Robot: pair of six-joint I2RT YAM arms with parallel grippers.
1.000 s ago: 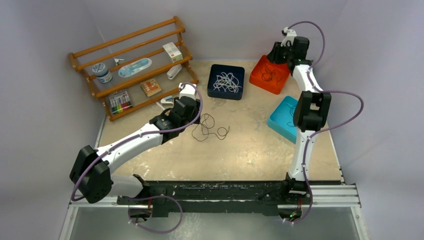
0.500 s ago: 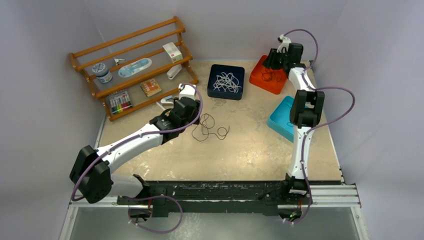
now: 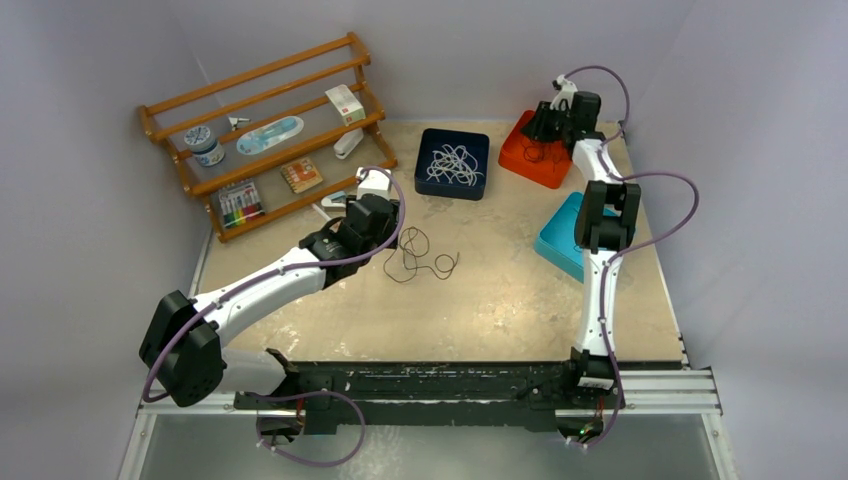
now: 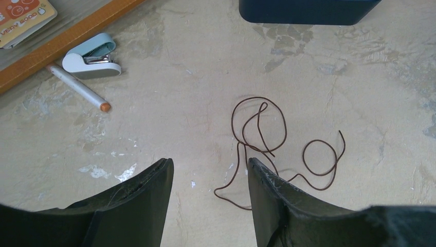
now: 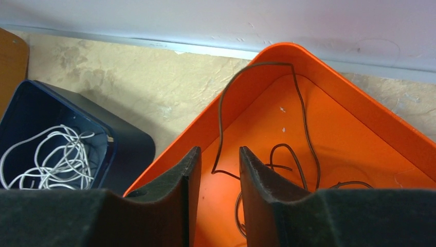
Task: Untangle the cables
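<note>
A thin dark brown cable (image 3: 415, 255) lies in loose loops on the table; in the left wrist view it (image 4: 267, 144) runs partly under my right fingertip. My left gripper (image 4: 208, 167) is open and empty just above its left end. My right gripper (image 5: 216, 157) is open and empty over the orange tray (image 5: 360, 118), which holds dark cables (image 5: 288, 154); one loop rises against the tray's wall. In the top view my right gripper (image 3: 550, 125) is at the orange tray (image 3: 530, 160). White cables (image 3: 452, 163) lie in the dark blue tray (image 3: 430, 185).
A teal tray (image 3: 562, 245) sits at the right, partly under the right arm. A wooden rack (image 3: 265, 130) with small items stands at the back left. A stapler (image 4: 92, 55) and a pen (image 4: 77, 87) lie in front of it.
My right arm has come down, lowering its gripper toward the orange tray. The left arm and the brown cable have not moved.
</note>
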